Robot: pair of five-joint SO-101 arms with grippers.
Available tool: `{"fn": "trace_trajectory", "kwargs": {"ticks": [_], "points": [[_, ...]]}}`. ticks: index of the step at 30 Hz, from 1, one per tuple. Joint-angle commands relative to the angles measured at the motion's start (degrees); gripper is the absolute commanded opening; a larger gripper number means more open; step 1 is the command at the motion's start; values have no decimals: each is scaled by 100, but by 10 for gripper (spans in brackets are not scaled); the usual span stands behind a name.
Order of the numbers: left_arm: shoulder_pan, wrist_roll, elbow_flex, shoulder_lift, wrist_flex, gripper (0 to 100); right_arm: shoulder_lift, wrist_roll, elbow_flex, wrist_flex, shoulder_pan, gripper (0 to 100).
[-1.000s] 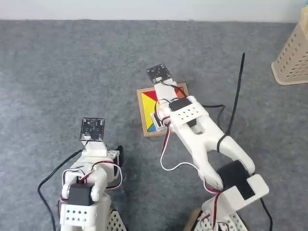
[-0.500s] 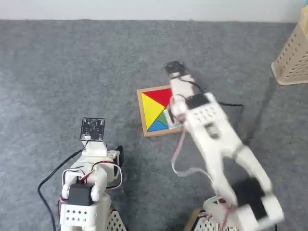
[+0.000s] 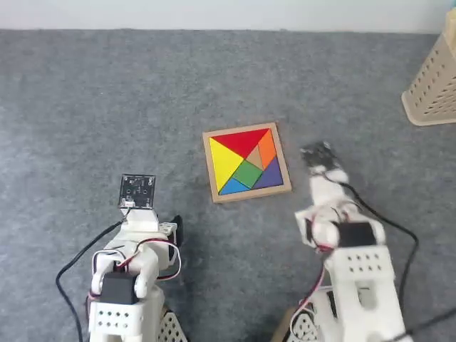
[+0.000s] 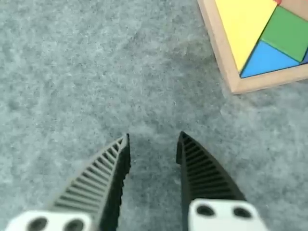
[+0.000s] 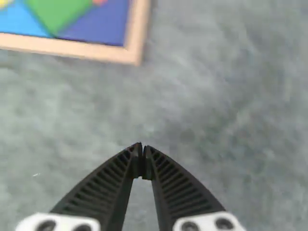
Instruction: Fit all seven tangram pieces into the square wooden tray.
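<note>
A square wooden tray [image 3: 251, 196] sits mid-surface [image 3: 107, 92] with all seven coloured pieces [image 3: 226, 160] lying flat inside. The right hand [image 5: 142, 159], shut and empty, hovers just beside one corner. The left hand [image 4: 153, 144], slightly parted and empty, hovers nearby. The task looks complete, so the best move is probably to keep both hands off the tray.

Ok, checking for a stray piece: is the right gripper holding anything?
No, the right gripper is shut empty above the grey carpet, with nothing between its jaws.

overhead plus wrist views toward tray [image 3: 207, 171]
</note>
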Motion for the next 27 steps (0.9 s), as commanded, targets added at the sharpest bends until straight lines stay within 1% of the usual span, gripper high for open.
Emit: {"fn": "trace_trajectory", "kwargs": {"ticks": [1, 6, 13, 20, 23, 27], "points": [[-26, 35, -13, -114, -35, 152, -831, 114, 343, 31, 673, 9], [-26, 35, -13, -114, -35, 152, -2123, 114, 1125, 31, 1112, 9], [-26, 35, -13, -114, -35, 152, -4576, 114, 2444, 31, 1613, 9], [-26, 35, -13, -114, -35, 152, -4154, 114, 2629, 13, 1710, 9], [-26, 35, -13, -114, -35, 152, -4198, 114, 2629, 215, 1710, 9], [-26, 35, -13, -114, -35, 152, -4198, 114, 2629, 743, 1710, 9]]}}
